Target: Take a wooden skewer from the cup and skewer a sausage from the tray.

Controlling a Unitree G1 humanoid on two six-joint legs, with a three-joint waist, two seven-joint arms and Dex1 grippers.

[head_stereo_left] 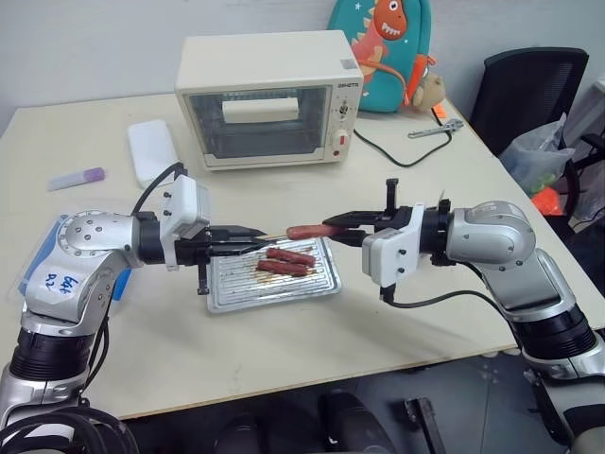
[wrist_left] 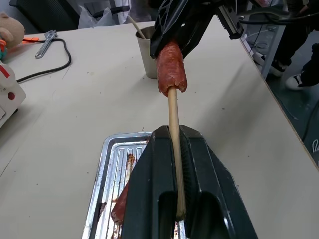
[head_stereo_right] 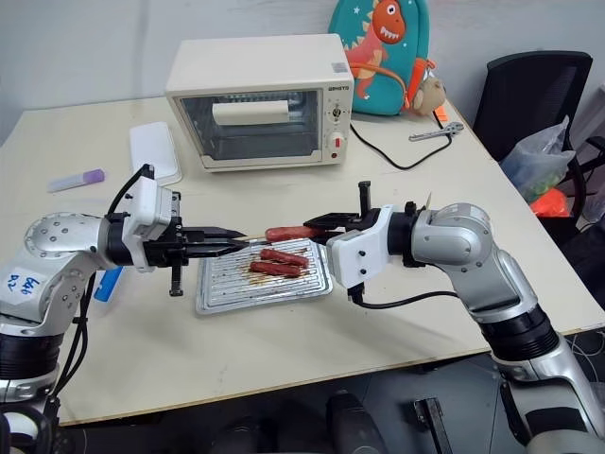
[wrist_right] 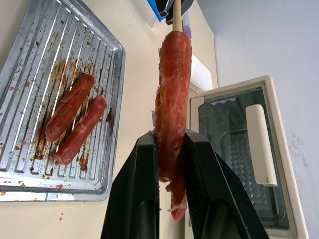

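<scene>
Left gripper (head_stereo_left: 253, 240) jaws clamped on wooden skewer (wrist_left: 173, 117); right gripper (head_stereo_left: 342, 225) jaws clamped on sausage (wrist_right: 172, 94). Risk: off-axis push splits sausage, bends skewer, or drops it beside tray (head_stereo_left: 326, 281).

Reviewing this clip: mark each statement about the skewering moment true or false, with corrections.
1. The left gripper is shut on the thin pale wooden skewer. True.
2. The right gripper holds a reddish-brown sausage above the table. True.
3. Three sausages lie in the shiny ribbed metal tray. False: two lie there.
4. The skewer is clear of the held sausage. False: its tip enters the sausage's end.
5. The cream toaster oven stands behind the tray. True.
</scene>
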